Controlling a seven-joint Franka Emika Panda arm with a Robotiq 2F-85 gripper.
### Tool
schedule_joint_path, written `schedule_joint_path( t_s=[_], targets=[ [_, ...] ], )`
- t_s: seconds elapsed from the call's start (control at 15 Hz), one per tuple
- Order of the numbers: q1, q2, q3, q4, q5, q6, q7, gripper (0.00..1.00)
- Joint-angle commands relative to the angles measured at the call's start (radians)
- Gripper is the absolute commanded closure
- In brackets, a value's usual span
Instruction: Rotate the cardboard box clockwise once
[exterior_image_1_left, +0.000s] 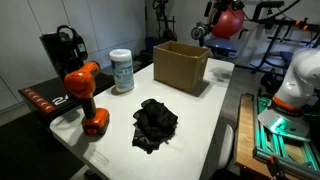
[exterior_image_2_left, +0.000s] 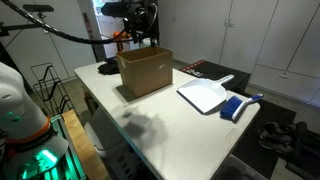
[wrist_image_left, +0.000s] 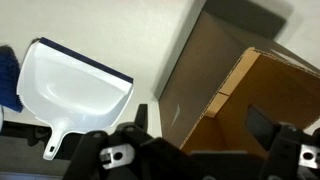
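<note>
The cardboard box (exterior_image_1_left: 181, 66) is brown and open-topped. It stands on the white table (exterior_image_1_left: 215, 120) and shows in both exterior views (exterior_image_2_left: 146, 72). In the wrist view the box (wrist_image_left: 235, 95) fills the right half, with its inside visible. My gripper (wrist_image_left: 200, 125) is open and empty above it. One finger is over the outer side of a box wall and the other over the inside. In the exterior views the gripper (exterior_image_2_left: 138, 42) hangs just above the box's top (exterior_image_1_left: 202, 33). It does not touch the box.
A white dustpan (exterior_image_2_left: 205, 96) and a blue brush (exterior_image_2_left: 240, 105) lie beside the box; the dustpan also shows in the wrist view (wrist_image_left: 70, 85). A white canister (exterior_image_1_left: 121, 71), an orange drill (exterior_image_1_left: 85, 95) and a black cloth (exterior_image_1_left: 155, 123) share the table.
</note>
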Motion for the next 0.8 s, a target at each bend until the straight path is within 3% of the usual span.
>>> schedule_joint_path(
  t_s=[0.0, 0.4, 0.73],
  targets=[
    [-0.028, 0.005, 0.023, 0.002, 0.013, -0.003, -0.01, 0.0],
    [-0.004, 0.105, 0.071, 0.028, 0.123, 0.072, 0.097, 0.0],
    [-0.013, 0.206, 0.136, 0.039, 0.147, 0.123, 0.226, 0.0]
  ],
)
